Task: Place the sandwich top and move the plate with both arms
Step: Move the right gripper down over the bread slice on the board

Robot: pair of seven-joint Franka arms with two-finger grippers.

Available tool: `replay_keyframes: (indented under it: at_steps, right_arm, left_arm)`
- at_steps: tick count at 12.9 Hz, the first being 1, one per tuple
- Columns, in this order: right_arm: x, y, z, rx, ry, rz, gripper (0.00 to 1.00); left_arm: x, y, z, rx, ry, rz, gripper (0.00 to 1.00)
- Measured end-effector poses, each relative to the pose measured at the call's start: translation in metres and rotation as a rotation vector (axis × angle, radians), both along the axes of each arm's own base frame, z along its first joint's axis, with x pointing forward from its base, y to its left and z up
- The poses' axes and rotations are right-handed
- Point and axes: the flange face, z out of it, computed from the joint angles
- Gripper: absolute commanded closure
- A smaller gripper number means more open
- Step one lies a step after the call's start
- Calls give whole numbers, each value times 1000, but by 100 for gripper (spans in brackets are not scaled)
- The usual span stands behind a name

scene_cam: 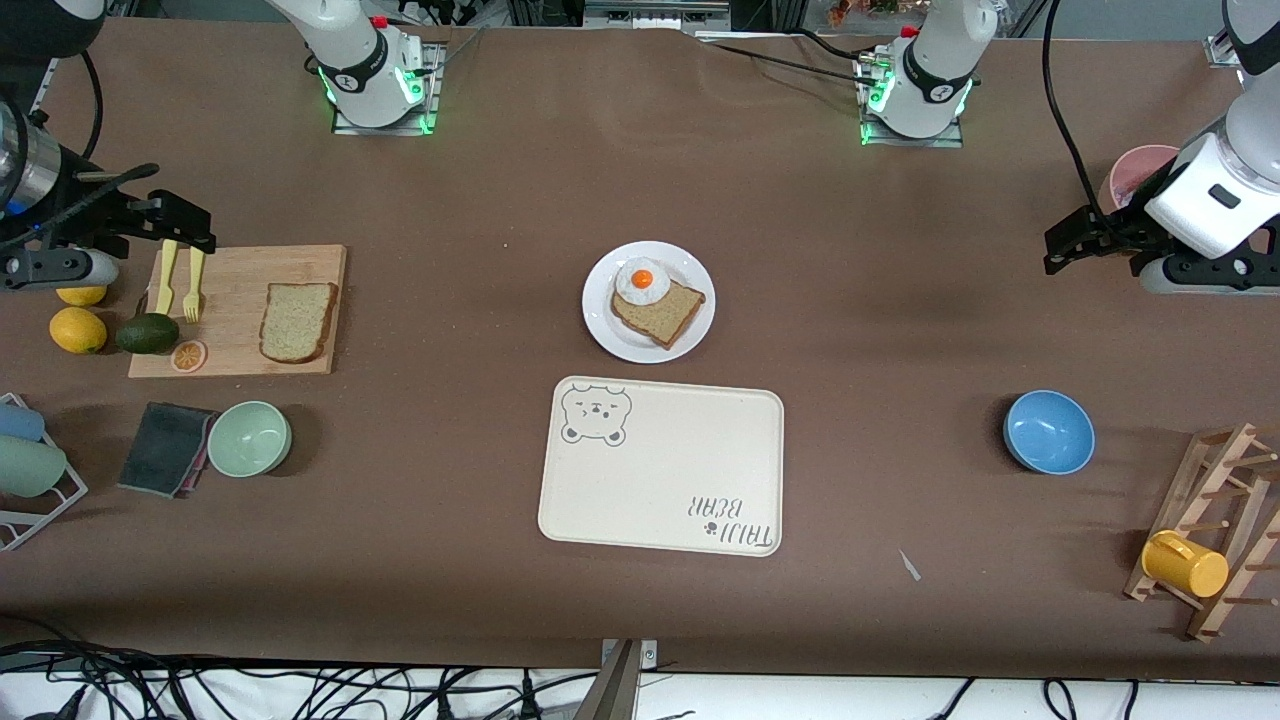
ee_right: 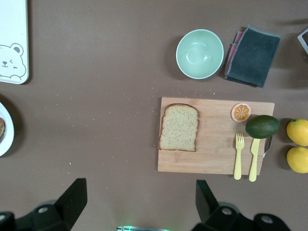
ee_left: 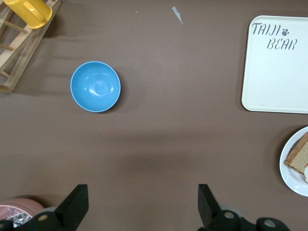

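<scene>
- right hand (scene_cam: 185, 228): fingers spread wide, holding nothing, up over the cutting board (scene_cam: 238, 311) corner at the right arm's end of the counter (scene_cam: 480, 200), right above the yellow fork (scene_cam: 192, 290) and knife (scene_cam: 165, 278).
- sandwich top (scene_cam: 297, 321): flat on the cutting board, on the end toward the counter's middle, not yet picked. Thin flat slice, so the risk is fingers pushing it along the wood instead of getting under, or clipping the crust.
- avocado (scene_cam: 147, 332), orange slice (scene_cam: 188, 355) and the cutlery share the board's other end; a sloppy descent could knock them.
- plate (scene_cam: 648, 300): counter centre, carries the darker bread slice (scene_cam: 657, 311) with a fried egg (scene_cam: 641, 281) on it. The egg sits off-centre, half over the slice's edge, so the top is likely to land tilted and slide off.
- tray (scene_cam: 661, 465): just beside the plate, toward the front edge. During a two-arm carry, uneven grip or timing would tip the plate and dump the stack.
- left hand (scene_cam: 1085, 240): wide open, empty, waiting over the left arm's end of the counter near the pink cup (scene_cam: 1135, 172); the blue bowl (scene_cam: 1048, 431) is well apart from it.
</scene>
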Motion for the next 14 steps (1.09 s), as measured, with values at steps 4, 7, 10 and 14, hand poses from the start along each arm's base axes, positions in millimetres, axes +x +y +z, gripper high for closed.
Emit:
replay_keyframes:
  at_steps: [4,7,10,14]
  right_arm:
    - [2,1,-42,-4,12,-19,0]
    - [1,1,-76,-7,1,-20,0]
    - [-3,1,-122,-31,-18,-10,0]
    - [-17,17,-172,-102,-34,-15,0]
  left_arm:
    - [0,0,0,0,0,0,0]
    - [0,0,0,0,0,0,0]
    - [0,0,0,0,0,0,0]
    - [0,0,0,0,0,0,0]
